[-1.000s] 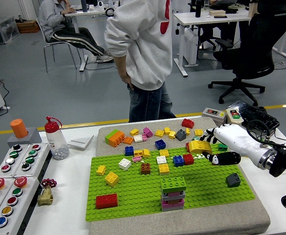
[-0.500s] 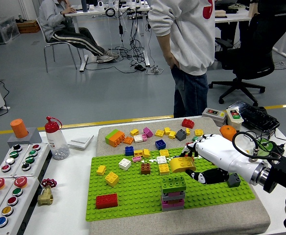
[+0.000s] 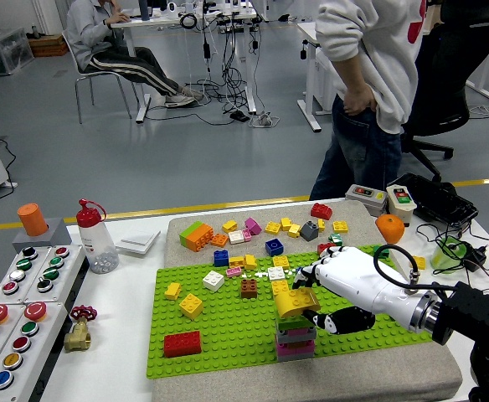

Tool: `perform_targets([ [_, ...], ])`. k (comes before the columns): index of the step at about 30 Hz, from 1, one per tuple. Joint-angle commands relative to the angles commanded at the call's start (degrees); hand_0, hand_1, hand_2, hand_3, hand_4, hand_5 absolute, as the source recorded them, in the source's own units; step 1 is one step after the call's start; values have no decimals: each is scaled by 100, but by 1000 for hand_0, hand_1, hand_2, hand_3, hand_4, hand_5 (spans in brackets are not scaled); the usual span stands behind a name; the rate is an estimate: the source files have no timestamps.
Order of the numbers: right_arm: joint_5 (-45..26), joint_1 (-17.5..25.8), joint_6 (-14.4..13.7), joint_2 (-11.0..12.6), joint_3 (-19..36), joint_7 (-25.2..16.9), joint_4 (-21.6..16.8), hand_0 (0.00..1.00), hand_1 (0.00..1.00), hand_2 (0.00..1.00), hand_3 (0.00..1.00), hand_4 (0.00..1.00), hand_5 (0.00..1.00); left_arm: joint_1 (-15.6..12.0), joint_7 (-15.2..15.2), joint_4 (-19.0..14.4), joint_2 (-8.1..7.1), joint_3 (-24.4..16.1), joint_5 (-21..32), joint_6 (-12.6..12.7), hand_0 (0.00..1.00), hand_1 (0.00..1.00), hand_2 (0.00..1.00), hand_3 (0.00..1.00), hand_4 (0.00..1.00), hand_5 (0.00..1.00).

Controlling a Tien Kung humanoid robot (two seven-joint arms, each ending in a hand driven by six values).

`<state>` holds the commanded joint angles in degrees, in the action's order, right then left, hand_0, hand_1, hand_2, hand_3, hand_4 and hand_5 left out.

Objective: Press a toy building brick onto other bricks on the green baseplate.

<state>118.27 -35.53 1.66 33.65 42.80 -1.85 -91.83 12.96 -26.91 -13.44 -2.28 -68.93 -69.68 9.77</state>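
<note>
The little stack of bricks stands on the green baseplate, right under the fingers. The right hand has its fingers wrapped around a yellow brick, which is just above the stack. It doesn't look placed or pushed down yet. Loose bricks lie past the fingers. A person stands far behind.

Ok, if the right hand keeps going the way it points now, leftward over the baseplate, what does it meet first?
Probably nothing soon. The right hand holds the yellow brick just above the brick stack; beyond it lies open green baseplate, then perhaps the smaller yellow brick, though height is unclear.
</note>
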Motion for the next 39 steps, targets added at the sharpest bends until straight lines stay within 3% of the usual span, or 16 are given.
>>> perform_targets([
  [16,83,-129,-49,-218,-157,51,334,753,570,547,566,450,272,9,-5,-4,-8,18,18,-6,619,588,589,434,295,942],
  [39,136,-200,0,-246,-261,95,421,758,578,552,571,463,289,-6,-13,-6,-10,4,-3,0,618,586,588,432,296,939],
])
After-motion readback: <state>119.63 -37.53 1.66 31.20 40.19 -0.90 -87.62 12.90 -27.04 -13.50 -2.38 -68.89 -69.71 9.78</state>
